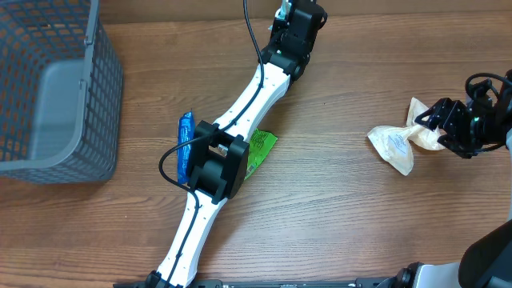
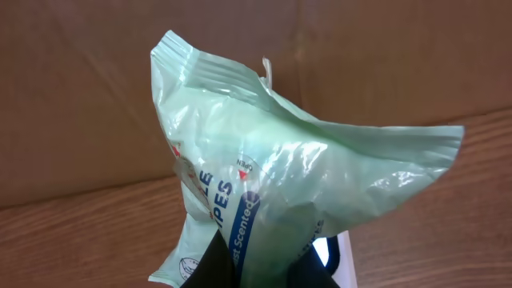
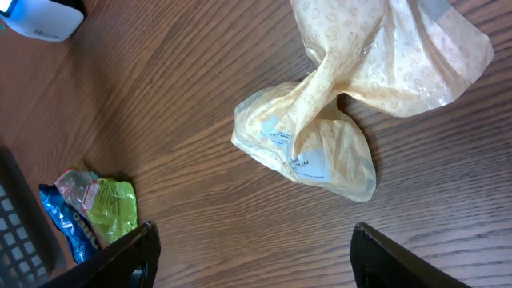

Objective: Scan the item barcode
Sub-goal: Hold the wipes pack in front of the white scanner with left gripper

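My left gripper [image 2: 264, 260] is shut on a pale green wipes packet [image 2: 304, 168], which fills the left wrist view. Its dark fingers [image 2: 216, 268] pinch the packet's lower end. Just behind the packet sits a white scanner [image 2: 338, 254] with a blue light. Overhead, this gripper [image 1: 288, 18] is at the table's far edge, and only a sliver of the packet [image 1: 282, 12] shows. My right gripper [image 3: 252, 248] stands open over bare wood, a little short of a crumpled cream bag [image 3: 336, 136]. Overhead, that gripper [image 1: 436, 128] is at the bag's [image 1: 392, 146] right end.
A grey mesh basket [image 1: 56, 88] stands at the far left. A blue packet [image 1: 186, 144] and a bright green packet [image 1: 260, 148] lie mid-table, partly under my left arm. The scanner [image 3: 40, 18] shows at the top left of the right wrist view.
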Robot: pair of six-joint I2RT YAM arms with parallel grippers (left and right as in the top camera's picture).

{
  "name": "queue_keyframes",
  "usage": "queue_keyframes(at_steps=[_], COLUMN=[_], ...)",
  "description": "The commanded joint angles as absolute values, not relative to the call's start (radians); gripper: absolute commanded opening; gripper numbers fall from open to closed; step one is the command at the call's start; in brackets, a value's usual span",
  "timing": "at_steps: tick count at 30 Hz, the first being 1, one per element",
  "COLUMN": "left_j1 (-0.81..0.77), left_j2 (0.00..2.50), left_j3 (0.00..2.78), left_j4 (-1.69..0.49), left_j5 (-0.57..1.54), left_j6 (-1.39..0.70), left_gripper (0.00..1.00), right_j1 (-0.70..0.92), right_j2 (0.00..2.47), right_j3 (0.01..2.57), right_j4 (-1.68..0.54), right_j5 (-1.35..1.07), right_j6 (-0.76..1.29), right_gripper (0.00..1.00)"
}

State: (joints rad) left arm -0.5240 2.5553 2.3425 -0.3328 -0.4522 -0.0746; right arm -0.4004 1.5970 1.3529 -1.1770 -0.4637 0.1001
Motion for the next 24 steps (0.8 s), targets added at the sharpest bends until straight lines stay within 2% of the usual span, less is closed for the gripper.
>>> queue_keyframes(at_steps=[1, 24], left_j1=[-0.533, -0.510], left_j2=[2.564, 2.580], left_j3=[2.338, 2.338], left_j4=[-0.366, -0.318], left_j5=[-0.451, -0.450], left_j6=[-0.086, -0.128], left_gripper=[0.04, 0.04], right_j1=[-0.405, -0.405], right_j2=[1.590, 1.590], right_j3=[1.347, 1.347], right_j4=[-1.172, -1.172], right_j5=[-0.461, -0.461], right_j6=[0.077, 0.077], right_gripper=[0.76, 0.77])
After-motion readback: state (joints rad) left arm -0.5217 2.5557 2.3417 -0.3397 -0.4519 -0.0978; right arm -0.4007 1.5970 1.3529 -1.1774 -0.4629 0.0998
